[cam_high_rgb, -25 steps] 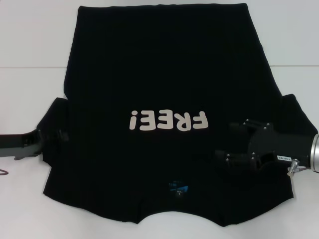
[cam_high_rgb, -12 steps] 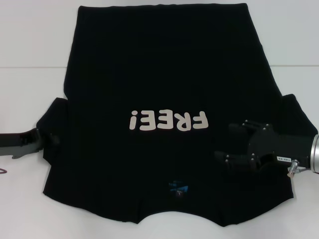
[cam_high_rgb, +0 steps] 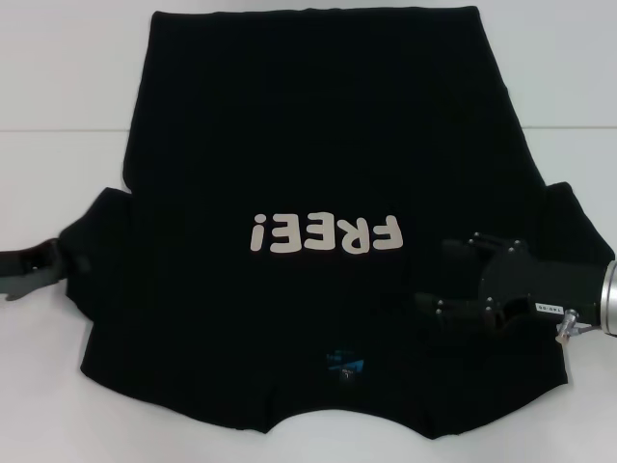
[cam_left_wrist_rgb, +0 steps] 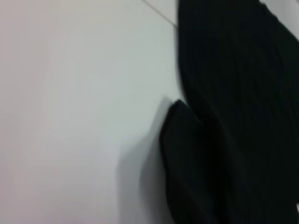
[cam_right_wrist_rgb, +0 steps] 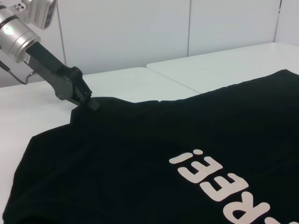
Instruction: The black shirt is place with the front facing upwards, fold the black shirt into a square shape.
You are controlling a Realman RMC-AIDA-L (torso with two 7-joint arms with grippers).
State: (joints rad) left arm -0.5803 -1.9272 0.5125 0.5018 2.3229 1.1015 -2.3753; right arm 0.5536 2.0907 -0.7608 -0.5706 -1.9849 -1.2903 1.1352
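- The large black cloth T-shirt (cam_high_rgb: pixel 318 231) is lying flat across the white table (cam_high_rgb: pixel 58 96).
- The left gripper (cam_high_rgb: pixel 60 258) is pinching its left sleeve at the table's left edge.
- The right gripper (cam_high_rgb: pixel 445 275) is hovering spread over the right side.

The robot's left gripper (cam_high_rgb: pixel 69 258), black-fingered on a grey arm, reaches in low from the left, fingers pinched together. The black right gripper (cam_high_rgb: pixel 445 274) extends from its silver wrist with fingers spread.

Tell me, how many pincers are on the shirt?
2. The left pincer pinches the edge of the black shirt at its left sleeve; the right pincer hovers open over its right side.
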